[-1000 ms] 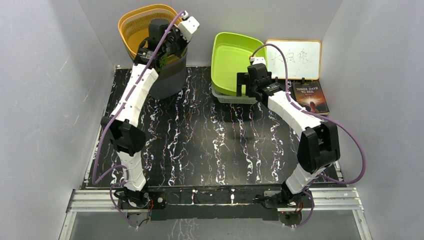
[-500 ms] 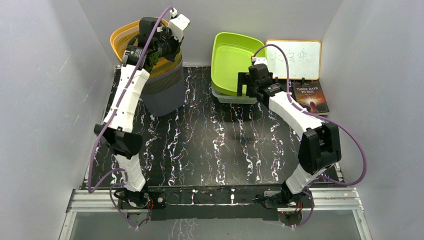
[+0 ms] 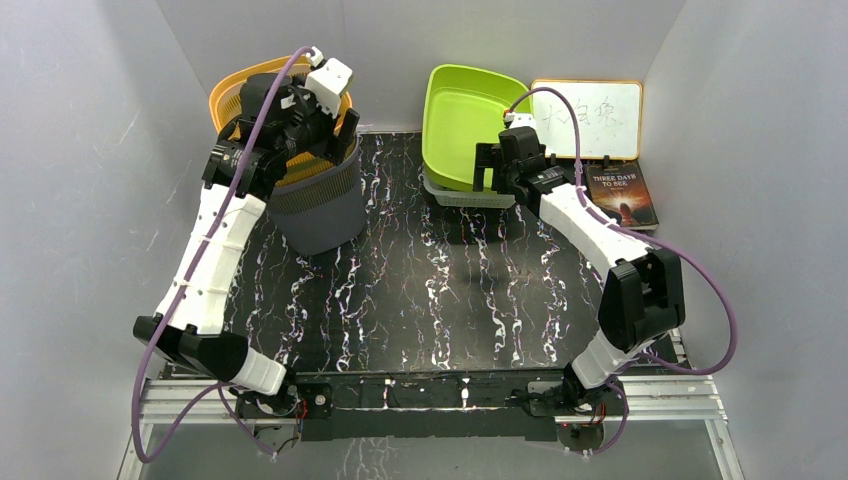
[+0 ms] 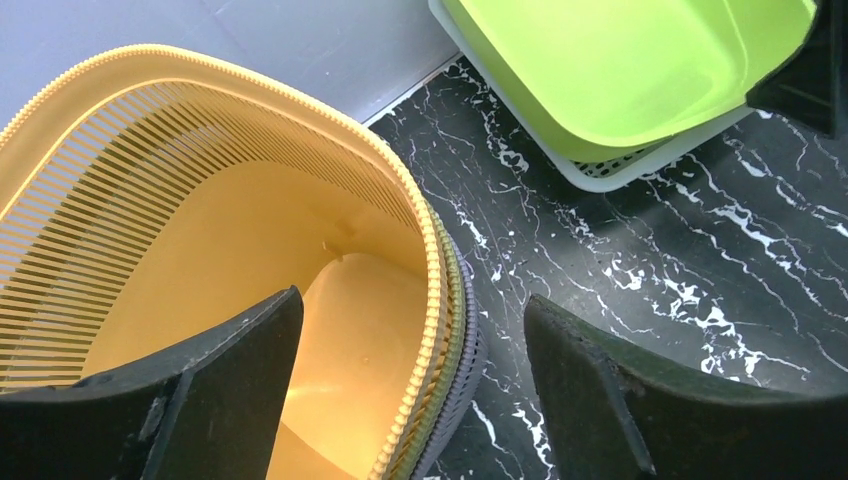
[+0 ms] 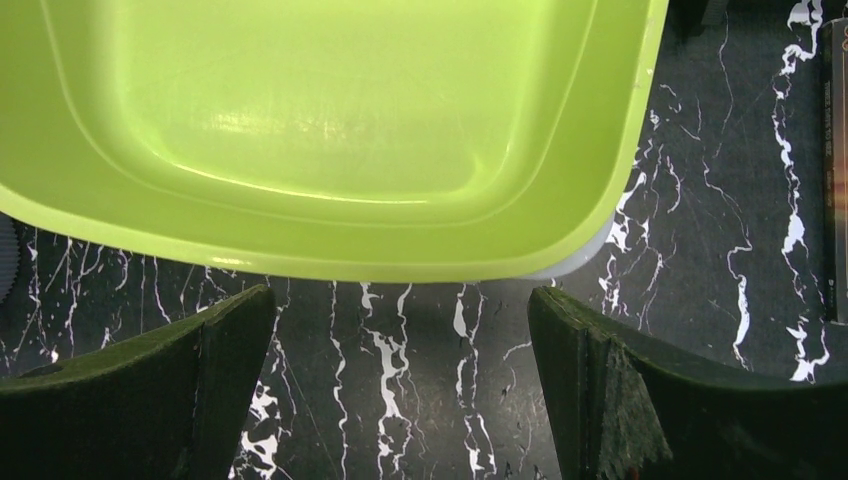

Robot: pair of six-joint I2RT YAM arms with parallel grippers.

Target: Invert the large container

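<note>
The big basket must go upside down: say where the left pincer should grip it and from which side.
Take the yellow basket by its rim on the side facing the green tub, from above. The wall there is thin, the mouth faces up; the open left pincer straddles it, one finger inside, one outside.

On the black marbled tabletop (image 3: 420, 290), at its far edge right of centre, I see a lime-green basin (image 3: 465, 120) nested in a white slatted basket (image 3: 470, 198). In the far right corner a whiteboard (image 3: 590, 118) with faint writing stands against the back wall. A dark-covered book (image 3: 620, 195) lies flat just in front of it.
</note>
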